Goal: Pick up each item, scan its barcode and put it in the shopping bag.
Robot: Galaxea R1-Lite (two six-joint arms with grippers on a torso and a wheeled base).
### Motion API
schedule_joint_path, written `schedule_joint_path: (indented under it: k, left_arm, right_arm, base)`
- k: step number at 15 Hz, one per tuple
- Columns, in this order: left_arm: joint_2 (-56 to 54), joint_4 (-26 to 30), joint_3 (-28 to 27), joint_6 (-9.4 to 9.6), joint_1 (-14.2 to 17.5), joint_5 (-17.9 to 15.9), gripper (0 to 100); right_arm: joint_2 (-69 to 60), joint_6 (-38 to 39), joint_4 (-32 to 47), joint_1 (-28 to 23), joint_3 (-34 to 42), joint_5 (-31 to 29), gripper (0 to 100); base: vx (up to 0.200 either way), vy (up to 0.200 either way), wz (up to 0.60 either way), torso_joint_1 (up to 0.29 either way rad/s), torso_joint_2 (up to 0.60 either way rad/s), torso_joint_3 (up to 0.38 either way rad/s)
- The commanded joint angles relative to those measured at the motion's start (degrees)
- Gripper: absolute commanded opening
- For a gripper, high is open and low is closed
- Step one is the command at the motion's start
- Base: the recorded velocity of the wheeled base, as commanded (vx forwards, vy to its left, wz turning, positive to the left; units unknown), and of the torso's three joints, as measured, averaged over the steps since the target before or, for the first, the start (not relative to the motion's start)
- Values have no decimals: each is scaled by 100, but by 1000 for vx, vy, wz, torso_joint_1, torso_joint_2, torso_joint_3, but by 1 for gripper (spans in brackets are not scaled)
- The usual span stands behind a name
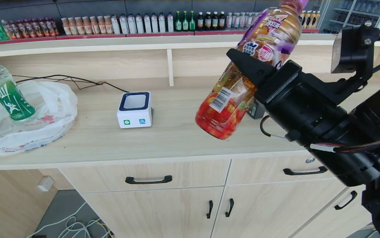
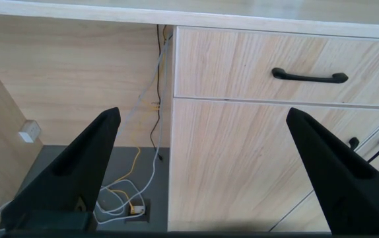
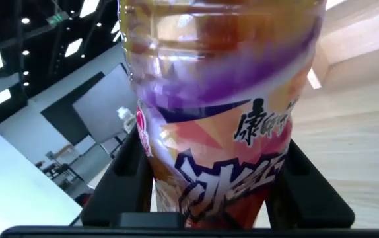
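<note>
My right claw: right gripper (image 1: 249, 61) is closed round the middle of a clear plastic bottle of orange-red drink with a purple label (image 1: 231, 109). The fingers press both sides.
The bottle: in the air over the right half of the pale wooden counter (image 1: 176, 138), tilted with its cap up and away. Its barcode faces outward.
My left claw: left gripper (image 2: 203, 116) is wide open and holds nothing. It hangs low in front of the cabinet drawers (image 2: 255, 73).
Done: by my reckoning one item is bagged. A clear green-labelled bottle (image 1: 6, 91) stands upright in the white plastic shopping bag (image 1: 57, 99) at the counter's left end.
Left: this bottle is lifted but not scanned – it is well apart from the white cube scanner with a dark blue-rimmed window (image 1: 134, 109) at mid-counter. Then the bag.
Surface: a black cable (image 1: 61, 78) runs along the back edge.
Room: a shelf of drink bottles (image 1: 143, 23) behind, loose wires on the floor (image 1: 74, 224).
</note>
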Motion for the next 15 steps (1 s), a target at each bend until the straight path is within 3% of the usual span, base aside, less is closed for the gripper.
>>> schedule_joint_path:
  k: [1,5,15]
  left_arm:
    - [-1,0,0,-3,2,0,100]
    - [-1,0,0,-3,2,0,100]
    - [-1,0,0,-3,2,0,100]
  right_arm:
    - [394,-3,-331,173,-121,279,0]
    - [860,41,-1509,269,-253,1220,0]
    - [526,560,-1509,665,-244,1562,0]
  base:
    - [0,0,0,0,0,0]
    - [0,0,0,0,0,0]
    - [0,0,0,0,0,0]
